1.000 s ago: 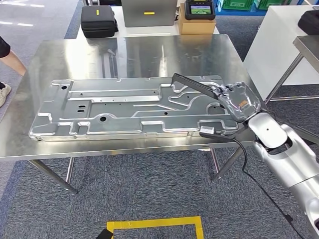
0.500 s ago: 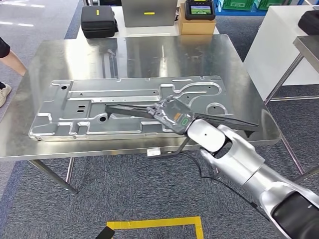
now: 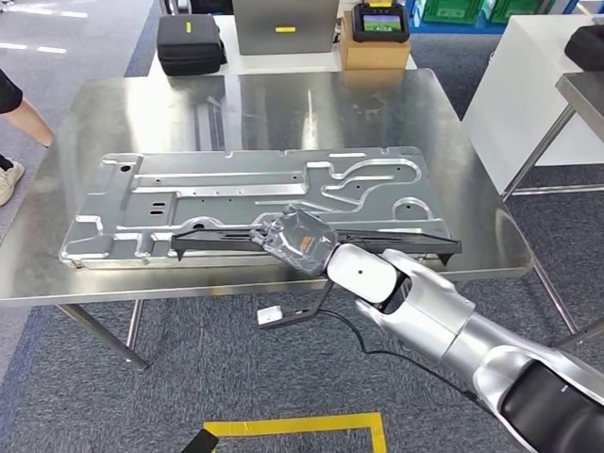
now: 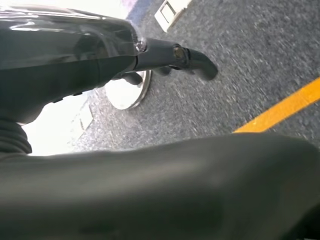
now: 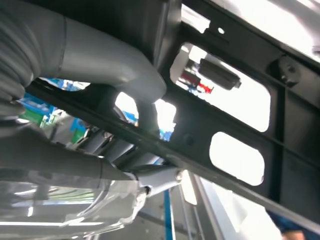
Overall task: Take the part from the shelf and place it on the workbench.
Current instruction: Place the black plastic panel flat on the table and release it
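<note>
grey carpet floor [image 3: 235,377] runs under a steel workbench [image 3: 92,113], with a strip of yellow tape [image 3: 292,425] marked on it near the bottom of the head view. at the far left edge a person's leg and shoe [image 3: 9,175] stand beside the bench. on the bench top lies a large stamped metal panel [image 3: 213,189], flat and lengthwise, taking up most of the surface. behind the bench, on a white table, sit a black case [image 3: 189,42], a grey box [image 3: 283,24], and a cardboard box [image 3: 374,52] with a small screen device [image 3: 373,19] on top.

across the near edge of the panel hangs the part [image 3: 213,241], a long black frame, roughly level and just above the panel; whether it touches the metal cannot be told. the right hand [image 3: 299,241], wrapped in a clear cover, grips it near its middle, and the right wrist view shows the grey thumb [image 5: 113,65] and fingers clamped around one of the frame's bars. a cable with a white connector [image 3: 269,315] dangles below the wrist. further right stands a white table [image 3: 512,85].

the left hand [image 4: 75,55] hangs over the carpet, its dark fingers stretched out holding nothing.
</note>
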`<move>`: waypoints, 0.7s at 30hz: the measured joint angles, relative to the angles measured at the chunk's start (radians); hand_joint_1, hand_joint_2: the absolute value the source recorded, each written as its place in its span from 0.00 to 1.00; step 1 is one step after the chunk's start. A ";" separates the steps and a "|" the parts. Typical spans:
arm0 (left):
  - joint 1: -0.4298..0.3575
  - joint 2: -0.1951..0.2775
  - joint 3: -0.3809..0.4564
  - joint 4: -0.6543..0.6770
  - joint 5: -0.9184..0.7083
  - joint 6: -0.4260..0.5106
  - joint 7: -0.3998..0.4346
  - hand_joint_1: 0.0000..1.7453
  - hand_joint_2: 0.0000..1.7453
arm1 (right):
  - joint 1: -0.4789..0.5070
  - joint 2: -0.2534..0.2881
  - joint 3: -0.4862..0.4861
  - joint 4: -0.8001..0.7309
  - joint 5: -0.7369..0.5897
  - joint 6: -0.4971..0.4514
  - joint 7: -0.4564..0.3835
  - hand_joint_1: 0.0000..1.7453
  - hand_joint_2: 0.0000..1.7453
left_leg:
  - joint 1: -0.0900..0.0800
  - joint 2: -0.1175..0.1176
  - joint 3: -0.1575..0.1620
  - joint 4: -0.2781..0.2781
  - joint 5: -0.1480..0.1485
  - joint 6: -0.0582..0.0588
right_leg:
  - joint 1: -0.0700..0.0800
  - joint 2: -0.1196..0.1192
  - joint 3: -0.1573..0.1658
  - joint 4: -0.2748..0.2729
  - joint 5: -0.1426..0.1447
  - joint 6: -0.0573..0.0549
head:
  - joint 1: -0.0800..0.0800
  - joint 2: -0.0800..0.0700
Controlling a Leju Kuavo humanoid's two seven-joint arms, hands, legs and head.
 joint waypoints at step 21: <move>0.002 0.001 -0.002 0.000 -0.008 0.000 -0.001 0.00 1.00 | 0.013 -0.006 0.048 0.022 -0.015 -0.008 0.000 1.00 1.00 | 0.015 0.003 -0.187 0.277 -0.103 -0.077 | -0.006 0.004 -0.063 0.006 0.018 -0.056 | -0.004 0.000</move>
